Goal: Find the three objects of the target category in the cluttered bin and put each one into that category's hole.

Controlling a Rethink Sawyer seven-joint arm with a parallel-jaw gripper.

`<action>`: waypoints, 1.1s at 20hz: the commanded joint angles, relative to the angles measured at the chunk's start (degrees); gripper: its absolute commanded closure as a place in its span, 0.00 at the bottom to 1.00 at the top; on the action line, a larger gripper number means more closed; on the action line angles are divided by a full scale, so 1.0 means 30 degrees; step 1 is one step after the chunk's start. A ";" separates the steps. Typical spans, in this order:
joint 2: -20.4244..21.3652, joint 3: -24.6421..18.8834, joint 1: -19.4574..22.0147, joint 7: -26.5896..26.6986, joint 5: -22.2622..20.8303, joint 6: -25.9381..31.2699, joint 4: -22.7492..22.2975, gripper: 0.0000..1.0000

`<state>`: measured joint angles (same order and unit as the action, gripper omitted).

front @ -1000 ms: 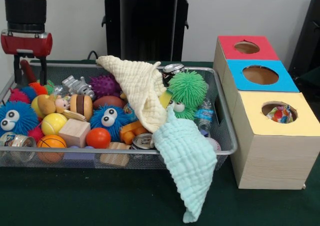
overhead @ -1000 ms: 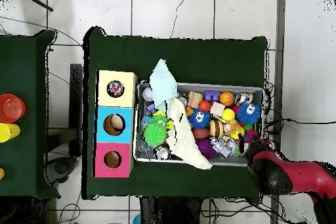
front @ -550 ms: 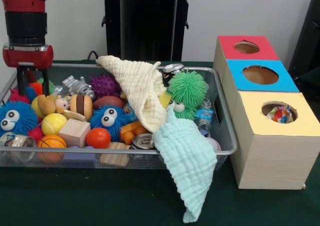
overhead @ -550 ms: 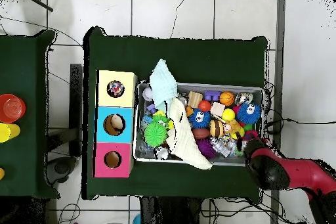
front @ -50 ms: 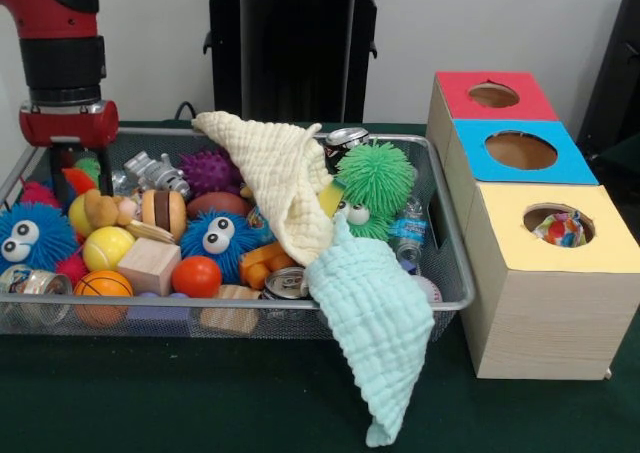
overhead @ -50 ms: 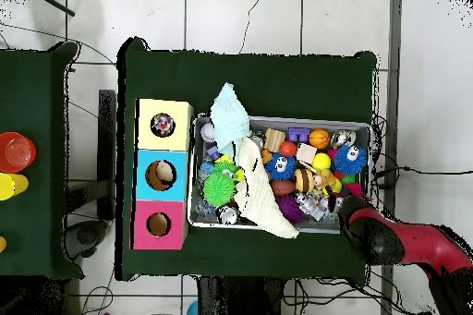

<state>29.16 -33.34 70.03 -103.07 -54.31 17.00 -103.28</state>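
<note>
Three holed boxes and one wire bin [front @ -50 ms: 452,235], seen from the front and from overhead. I take the bin as the reference throughout.

The gripper [front @ -50 ms: 78,173] hangs from the red and black arm [front @ -50 ms: 62,33] over the bin's end farthest from the boxes. It is low among the toys at the back corner. Overhead, the gripper [overhead @ -50 ms: 349,202] lies at the same corner. I cannot make out how wide it stands, as its lower part merges with the clutter.

Inside the bin:
- A cream cloth [front @ -50 ms: 285,183] is draped across the middle.
- A mint cloth [front @ -50 ms: 375,323] spills over the front rim onto the green table [front @ -50 ms: 150,393].
- A green puffer ball [front @ -50 ms: 375,178] with eyes sits at the box end.
- A blue puffer ball [front @ -50 ms: 215,235] with eyes sits mid-bin.
- A purple spiky ball [front @ -50 ms: 210,168] sits behind the blue puffer ball.
- A wooden block [front @ -50 ms: 148,265], an orange ball [front @ -50 ms: 196,276] and a yellow ball [front @ -50 ms: 107,248] lie toward the front.
- A crushed can [front @ -50 ms: 287,283] rests by the front rim.

Just beside the bin's other end stands a row of boxes. The red box [front @ -50 ms: 525,103] is farthest back, the blue box [front @ -50 ms: 575,165] is in the middle and the yellow box [front @ -50 ms: 612,251] is nearest. Each has a round hole on top. The yellow box's hole [front @ -50 ms: 545,213] shows a multicoloured object [front @ -50 ms: 562,231] inside. The other two holes show bare brown inner walls.
</note>
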 commanded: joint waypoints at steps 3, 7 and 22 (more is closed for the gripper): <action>-0.1313 0.1179 -0.0094 0.2761 -0.0170 0.3311 0.2567 0.00; -0.1058 0.0617 0.0352 0.2701 -0.0563 0.1869 0.2201 0.00; -0.4113 -0.5210 0.2655 0.6723 0.0120 0.1859 0.1039 0.00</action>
<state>24.56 -40.52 76.45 -102.44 -54.10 17.02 -102.36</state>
